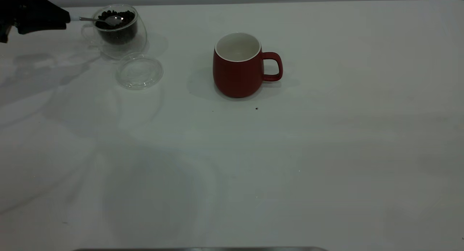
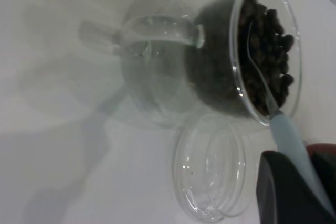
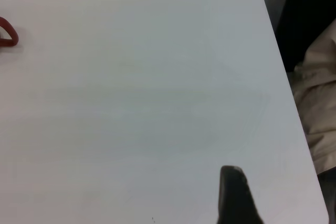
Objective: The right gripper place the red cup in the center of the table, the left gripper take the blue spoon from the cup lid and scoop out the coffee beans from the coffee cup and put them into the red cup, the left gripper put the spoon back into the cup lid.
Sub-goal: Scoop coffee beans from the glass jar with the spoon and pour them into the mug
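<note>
Spoon (image 1: 108, 21): metal bowl resting on top of the coffee beans (image 1: 117, 26) inside the glass cup (image 1: 119, 29), stem crossing the rim, pale blue handle clamped in the left end effector (image 1: 67, 19), which sits at the far left edge of the counter (image 1: 326, 153). In the left wrist view the spoon (image 2: 273, 108) lies along the inside wall, bowl among the beans (image 2: 262, 51), and does not look loaded yet. My reading: scooping is just starting.

Glass cup stands upright at the far left of the counter. The lid (image 1: 139, 70) lies flat just beside it, toward the near side, apparently touching or nearly so, with nothing on it.

Red mug (image 1: 237, 66) stands upright near the middle of the counter, handle toward the right arm's side, inside white and bare. Well apart from the glass cup. Placement step looks done.

Right end effector (image 3: 236, 198): only one dark fingertip shows in its own wrist view, over bare counter far from the mug; it is part open. It is outside the exterior view. A person's beige clothing (image 3: 320, 108) shows beyond the counter edge.

Risks:
- Levering the spoon against the rim could tip or slide the light glass cup.
- Shallow spoon and a long carry to the mug: beans may roll off.
- One dark speck (image 1: 256, 108) already lies near the mug.
</note>
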